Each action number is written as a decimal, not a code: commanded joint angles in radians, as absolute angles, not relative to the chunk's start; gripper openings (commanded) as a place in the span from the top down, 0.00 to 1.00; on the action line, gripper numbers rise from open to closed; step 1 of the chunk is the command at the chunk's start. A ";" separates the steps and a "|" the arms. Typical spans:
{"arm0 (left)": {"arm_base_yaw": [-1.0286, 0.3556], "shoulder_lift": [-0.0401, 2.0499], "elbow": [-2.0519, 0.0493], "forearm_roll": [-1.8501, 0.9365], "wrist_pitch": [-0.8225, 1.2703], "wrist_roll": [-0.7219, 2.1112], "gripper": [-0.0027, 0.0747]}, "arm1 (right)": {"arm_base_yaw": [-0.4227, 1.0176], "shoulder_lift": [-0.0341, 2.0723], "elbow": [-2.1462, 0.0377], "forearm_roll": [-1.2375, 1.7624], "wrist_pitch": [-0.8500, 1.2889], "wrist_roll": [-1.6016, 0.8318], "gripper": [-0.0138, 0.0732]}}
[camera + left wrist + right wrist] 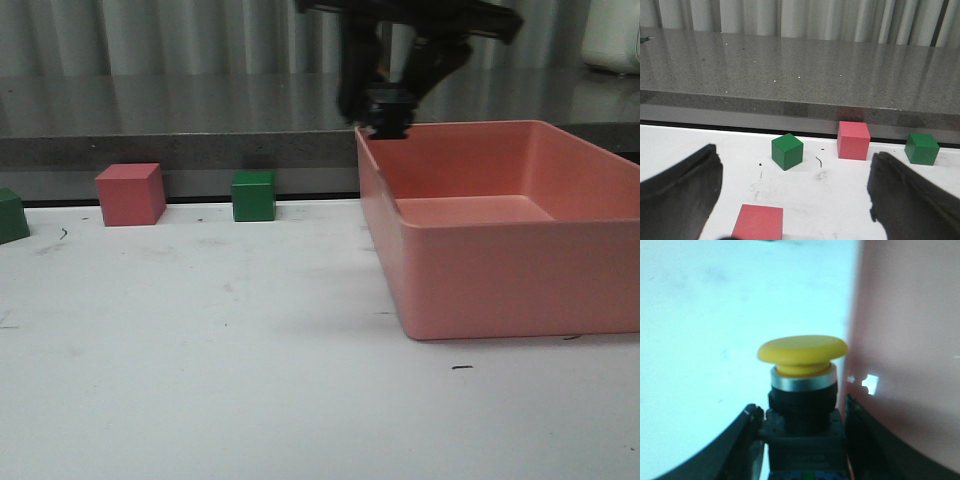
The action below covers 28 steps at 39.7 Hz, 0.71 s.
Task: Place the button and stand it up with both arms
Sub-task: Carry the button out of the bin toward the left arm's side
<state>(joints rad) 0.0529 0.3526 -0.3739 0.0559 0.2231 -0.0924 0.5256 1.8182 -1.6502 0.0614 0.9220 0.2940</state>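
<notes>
The button (pixel 802 352) has a yellow mushroom cap, a silver ring and a black blocky base. My right gripper (pixel 802 415) is shut on its base, and the cap points back toward the wrist. In the front view my right gripper (pixel 388 125) hangs over the far left corner of the pink bin (pixel 500 290), and the button is partly hidden by the fingers. In the right wrist view the bin's wall (pixel 910 340) is close beside the button. My left gripper (pixel 795 180) is open and empty, over the white table. It is out of the front view.
A pink cube (pixel 130 194) and two green cubes (pixel 253 196) (pixel 12 215) stand along the table's far edge, below a grey counter ledge (pixel 200 150). The left wrist view shows a red cube (pixel 759 222) between the fingers, a green cube (pixel 787 151), a red cube (pixel 853 140) and a green cube (pixel 922 148).
</notes>
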 commanded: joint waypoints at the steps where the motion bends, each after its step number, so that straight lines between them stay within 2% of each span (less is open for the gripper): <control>1: 0.055 0.368 -0.414 0.054 0.137 -0.096 0.24 | 0.614 1.773 -1.683 0.091 0.842 0.293 0.51; 13: 0.055 0.368 -0.414 0.054 0.137 -0.096 0.24 | 0.796 1.954 -1.844 0.166 0.872 0.293 0.51; 21: 0.055 0.368 -0.414 0.054 0.137 -0.096 0.24 | 0.795 2.079 -1.986 0.156 0.931 0.379 0.51; 28: 0.055 0.368 -0.414 0.054 0.137 -0.096 0.24 | 0.756 2.151 -1.993 0.154 0.930 0.488 0.51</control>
